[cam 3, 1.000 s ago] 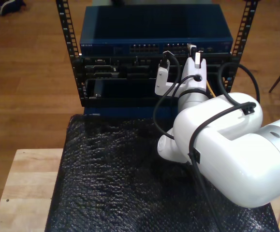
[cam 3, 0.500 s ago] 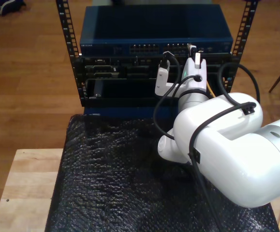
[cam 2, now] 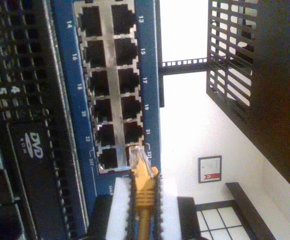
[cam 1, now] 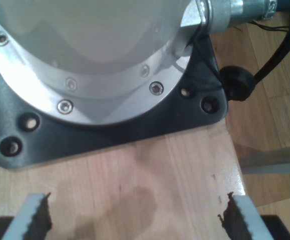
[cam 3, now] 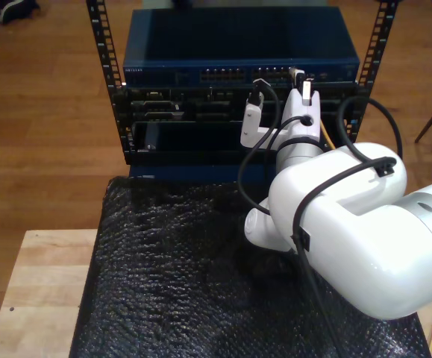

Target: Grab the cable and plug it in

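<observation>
My second hand (cam 2: 143,200) grips the cable (cam 2: 143,182); first hand (cam 1: 134,217) open (wooden tabletop (cam 1: 150,185)).

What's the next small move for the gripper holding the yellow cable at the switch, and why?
Probably a short, straight push toward the port block. In the second wrist view, my second gripper is shut on the cable, and its clear plug sits at the mouth of a port at the end of the block, seemingly not seated. I can't tell whether it's lined up exactly, so go slowly.
</observation>
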Robot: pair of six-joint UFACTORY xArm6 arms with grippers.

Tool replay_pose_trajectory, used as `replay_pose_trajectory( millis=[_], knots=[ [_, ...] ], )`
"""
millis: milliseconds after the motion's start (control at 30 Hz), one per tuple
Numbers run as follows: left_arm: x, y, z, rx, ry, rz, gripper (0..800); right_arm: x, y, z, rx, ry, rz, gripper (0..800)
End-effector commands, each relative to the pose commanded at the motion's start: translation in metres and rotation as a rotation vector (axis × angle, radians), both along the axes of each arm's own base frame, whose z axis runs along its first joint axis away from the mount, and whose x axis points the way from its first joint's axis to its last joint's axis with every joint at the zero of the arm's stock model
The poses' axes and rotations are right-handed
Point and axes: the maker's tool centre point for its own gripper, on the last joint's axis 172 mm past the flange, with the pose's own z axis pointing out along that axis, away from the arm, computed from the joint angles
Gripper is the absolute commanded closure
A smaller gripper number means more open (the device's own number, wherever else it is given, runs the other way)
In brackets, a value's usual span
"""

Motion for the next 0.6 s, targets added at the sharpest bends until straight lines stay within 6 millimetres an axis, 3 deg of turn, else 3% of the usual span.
replay_pose_trajectory(
  millis=[600],
  knots=[
    [0.0000, 0.0000, 0.0000, 0.000, 0.000, 0.000, 1, 0.0004, 0.0013, 0.0020, 0.002, -0.004, 0.002, 800]
  ],
)
